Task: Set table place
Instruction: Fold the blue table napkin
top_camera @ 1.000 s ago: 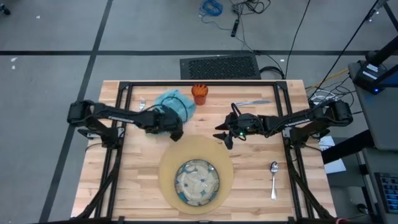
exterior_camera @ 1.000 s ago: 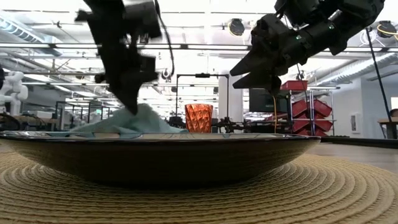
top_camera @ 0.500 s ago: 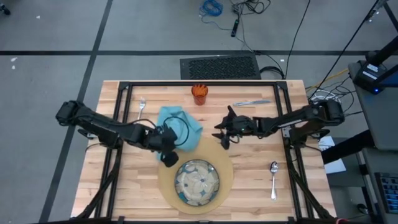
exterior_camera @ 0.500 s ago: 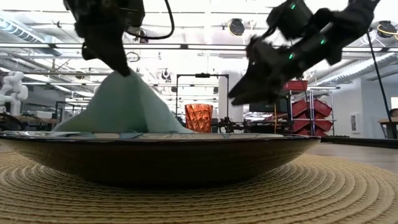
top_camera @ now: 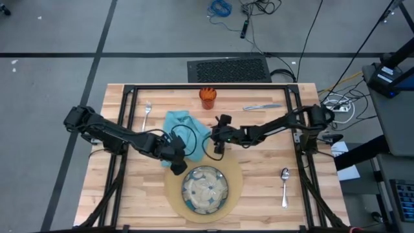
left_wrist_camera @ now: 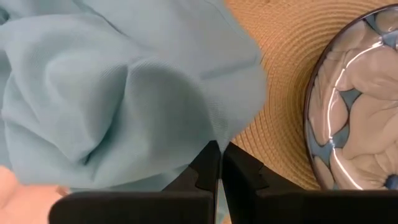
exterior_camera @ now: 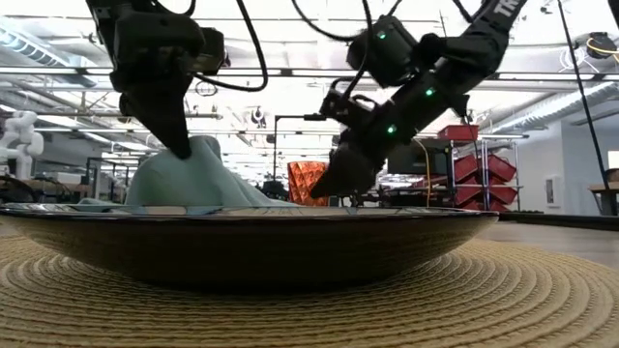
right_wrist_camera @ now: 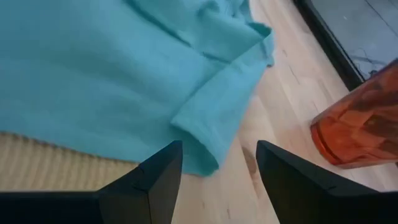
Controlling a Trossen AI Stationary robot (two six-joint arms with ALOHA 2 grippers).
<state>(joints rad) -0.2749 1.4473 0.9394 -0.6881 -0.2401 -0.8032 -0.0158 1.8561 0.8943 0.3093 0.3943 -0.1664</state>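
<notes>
A teal napkin [top_camera: 184, 126] lies bunched on the table just beyond the tan mat [top_camera: 171, 188], which bears the blue-green dish [top_camera: 224, 186]. My left gripper [top_camera: 176, 166] is shut on the napkin at the mat's far left rim. My right gripper [top_camera: 217, 141] is open and slants down low at the napkin's right side. In its wrist view the fingers [right_wrist_camera: 155, 177] stand on either side of a folded corner [right_wrist_camera: 199, 140], and I cannot tell whether they touch it. The orange cup [top_camera: 207, 97] stands at the far edge. My left gripper pinches a bunched fold of the napkin [left_wrist_camera: 210, 134] between its two shut fingers, coming steeply from above. That part is raised into a peak [exterior_camera: 193, 159] under the fingers. The rest of the cloth slopes down slack onto the table beyond the dish [exterior_camera: 251, 242].
A fork [top_camera: 147, 113] lies left of the napkin and a knife [top_camera: 262, 107] lies at the far right. A spoon [top_camera: 284, 184] lies right of the mat. The black frame rails [top_camera: 123, 129] run along the table's sides.
My left gripper has gone toward the near edge, dragging the napkin away from the cup up to the mat's rim. The held part has risen into a peak. My right gripper has gone down and toward the table's left to the napkin's right side, rolling as it went. It has stayed open.
</notes>
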